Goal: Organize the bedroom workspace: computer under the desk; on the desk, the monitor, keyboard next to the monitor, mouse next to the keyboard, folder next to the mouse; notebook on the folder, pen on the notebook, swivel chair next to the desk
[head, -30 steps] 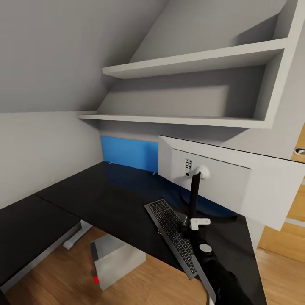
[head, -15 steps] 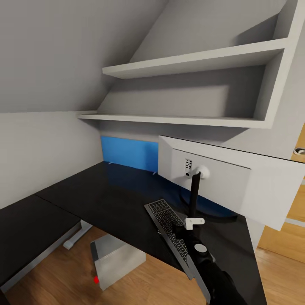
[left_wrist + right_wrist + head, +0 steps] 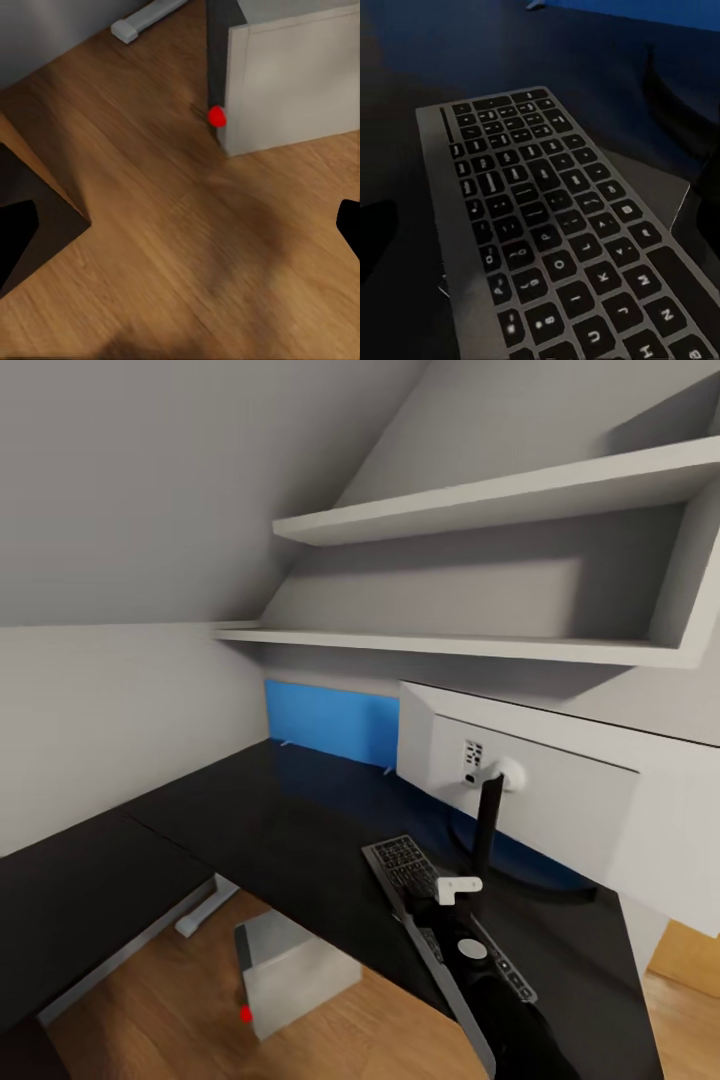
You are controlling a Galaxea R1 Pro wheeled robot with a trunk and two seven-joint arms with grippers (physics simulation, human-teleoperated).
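In the head view a black L-shaped bench (image 3: 250, 830) fills the lower half of the frame, under two pale wall shelves (image 3: 500, 500) at upper right. One monitor (image 3: 560, 810) stands on the bench at centre right, its white back and black stand toward the camera. One keyboard (image 3: 405, 865) lies at the foot of that stand, low and right of centre, its near end hidden behind the dark right arm (image 3: 510, 1010) that comes up from the bottom edge. A blue wall panel (image 3: 330, 722) sits behind the bench near the middle of the frame. One grey computer (image 3: 295, 972) with a red light stands on the wood floor (image 3: 150, 1010) at lower left, in the open space beneath the benchtop.

The right wrist view adds what the head view hides: the keyboard (image 3: 562, 240) seen close, its key rows running from upper left to lower right over the dark bench surface. The right hand's fingers are hard to make out there, so I cannot tell whether it is open or holds anything.

The left wrist view looks down on the floor (image 3: 150, 225), with the computer (image 3: 292, 82) at upper right. Dark shapes at the left and right edges may be the left hand's fingers, set wide apart with only floor between them.
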